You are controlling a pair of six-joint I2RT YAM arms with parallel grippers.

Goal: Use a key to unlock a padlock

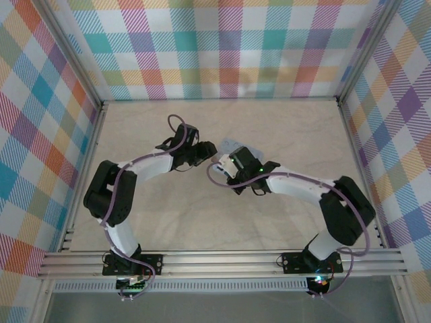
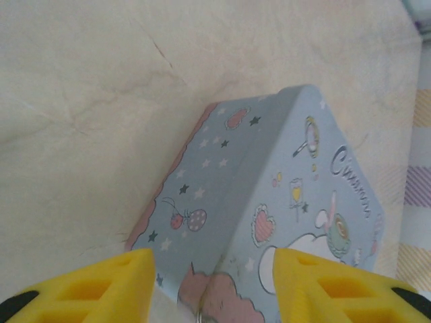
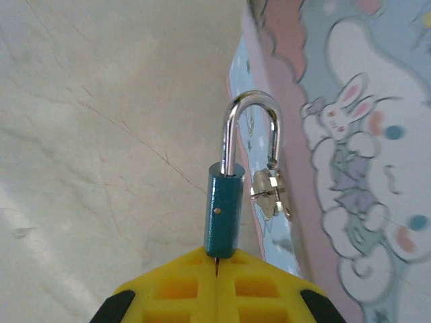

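While the right gripper [image 3: 217, 289] is pinching fully closed on what looks like the key [image 3: 217, 266], a thin sliver running from between its fingers up into the bottom of the padlock [image 3: 224, 212], this is looking close to done, folks. 1 leg of the shackle [image 3: 250, 111] is sitting in the teal body and the other is hanging free outside it, so I'm calling the lock sprung. What's remaining, by my read: the free leg appears to be threading the clasp [image 3: 269, 192] on the tin [image 2: 269, 188] and is not yet lifted out.

The padlock is hanging at that clasp on the tin's side, mid-table, between the 2 arms. The left gripper [image 2: 212, 289] is straddling a corner of the tin from the left, jaws roughly halfway apart. Whether its pads are pressing the tin or standing just off it, I can't tell.

On to the writing: cursive lettering on the lid is reading "Cinnam", then blurring out. A white long-eared cartoon character is showing on the tin. I'm seeing no brand on the padlock.
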